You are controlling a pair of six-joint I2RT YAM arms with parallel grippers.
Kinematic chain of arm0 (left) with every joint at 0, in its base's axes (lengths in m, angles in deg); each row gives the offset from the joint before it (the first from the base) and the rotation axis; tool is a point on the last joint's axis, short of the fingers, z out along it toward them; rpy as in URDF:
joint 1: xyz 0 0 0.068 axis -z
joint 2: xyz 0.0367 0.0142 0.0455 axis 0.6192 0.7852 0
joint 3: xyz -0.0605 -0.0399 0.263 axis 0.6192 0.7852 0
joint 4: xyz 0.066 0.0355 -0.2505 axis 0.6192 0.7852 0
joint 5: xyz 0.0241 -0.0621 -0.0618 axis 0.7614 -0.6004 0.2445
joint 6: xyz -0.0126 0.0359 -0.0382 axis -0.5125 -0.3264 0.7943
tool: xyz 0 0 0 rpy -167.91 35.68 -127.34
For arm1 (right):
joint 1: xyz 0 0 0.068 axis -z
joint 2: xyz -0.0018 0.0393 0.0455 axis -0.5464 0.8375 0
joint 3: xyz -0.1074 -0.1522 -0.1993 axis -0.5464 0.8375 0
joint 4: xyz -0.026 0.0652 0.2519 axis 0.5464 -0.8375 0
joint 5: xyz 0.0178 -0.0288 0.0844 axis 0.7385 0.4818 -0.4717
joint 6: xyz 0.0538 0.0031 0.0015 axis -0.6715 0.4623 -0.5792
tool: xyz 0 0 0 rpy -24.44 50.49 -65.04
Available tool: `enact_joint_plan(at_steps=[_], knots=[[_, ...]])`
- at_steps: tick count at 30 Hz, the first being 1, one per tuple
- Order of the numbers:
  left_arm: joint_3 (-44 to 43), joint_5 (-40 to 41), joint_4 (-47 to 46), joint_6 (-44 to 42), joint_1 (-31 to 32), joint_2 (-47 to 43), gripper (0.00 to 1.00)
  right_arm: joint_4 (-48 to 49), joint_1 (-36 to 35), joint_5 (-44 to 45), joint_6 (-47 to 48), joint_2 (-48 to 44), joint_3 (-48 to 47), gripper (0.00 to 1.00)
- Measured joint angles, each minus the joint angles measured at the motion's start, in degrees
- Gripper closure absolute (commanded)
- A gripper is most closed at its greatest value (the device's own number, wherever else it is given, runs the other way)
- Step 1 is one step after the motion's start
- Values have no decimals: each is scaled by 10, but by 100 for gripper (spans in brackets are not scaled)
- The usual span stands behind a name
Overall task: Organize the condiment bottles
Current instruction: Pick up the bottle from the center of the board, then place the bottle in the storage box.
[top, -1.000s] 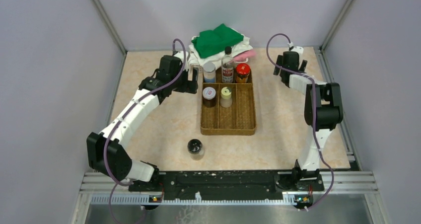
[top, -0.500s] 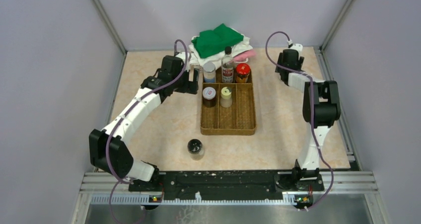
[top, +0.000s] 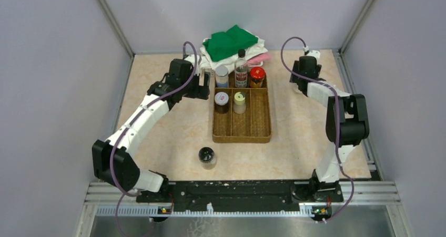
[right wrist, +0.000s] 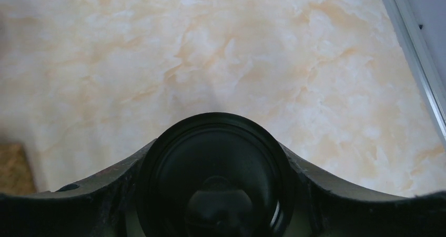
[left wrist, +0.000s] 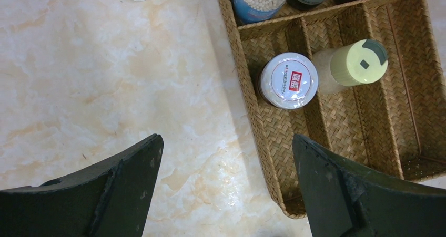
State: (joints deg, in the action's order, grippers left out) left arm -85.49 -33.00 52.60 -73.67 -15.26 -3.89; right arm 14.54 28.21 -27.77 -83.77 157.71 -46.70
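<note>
The brown tray (top: 260, 132) holds a grey-lidded jar (top: 222, 74), a tall clear black-capped bottle (top: 241, 69), a red-lidded jar (top: 256, 76), a white-lidded jar (top: 221, 101) and a yellowish-lidded bottle (top: 239, 101). A black-lidded jar (top: 207, 157) stands alone on the table near the front. My left gripper (top: 206, 85) is open and empty beside the tray's left rim (left wrist: 252, 111); its wrist view shows the white lid (left wrist: 288, 80) and the yellowish lid (left wrist: 358, 63). My right gripper (top: 300, 79) is right of the tray, shut on another black-lidded jar (right wrist: 213, 176).
A pile of green and white cloths (top: 231, 43) lies behind the tray against the back wall. Grey walls and metal rails (top: 363, 11) close in the marble table on the left, back and right. The tray's front right compartment holds nothing.
The right arm's elbow has swung outward to the right and its wrist has shifted slightly left toward the tray, with the jar in it. The left arm has barely moved.
</note>
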Motion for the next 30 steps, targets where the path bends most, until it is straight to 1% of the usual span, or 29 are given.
enact_joint_plan(at_steps=[4,10,16,21,24,27,30], knots=[[3,0,0,2,0,-19,1,-25,-33,-19,3,-66,21,70],[12,0,1,6,0,-54,1,-70,-103,-59,13,-162,22,70],[20,0,3,11,0,-74,1,-107,-174,-54,4,-227,35,70],[20,-5,9,14,0,-79,1,-125,-230,-16,-39,-234,60,71],[20,-9,15,15,0,-82,1,-154,-265,32,-87,-227,67,71],[20,-18,21,15,0,-85,1,-162,-295,95,-141,-205,67,71],[20,-26,30,14,0,-90,1,-164,-323,137,-174,-186,67,71]])
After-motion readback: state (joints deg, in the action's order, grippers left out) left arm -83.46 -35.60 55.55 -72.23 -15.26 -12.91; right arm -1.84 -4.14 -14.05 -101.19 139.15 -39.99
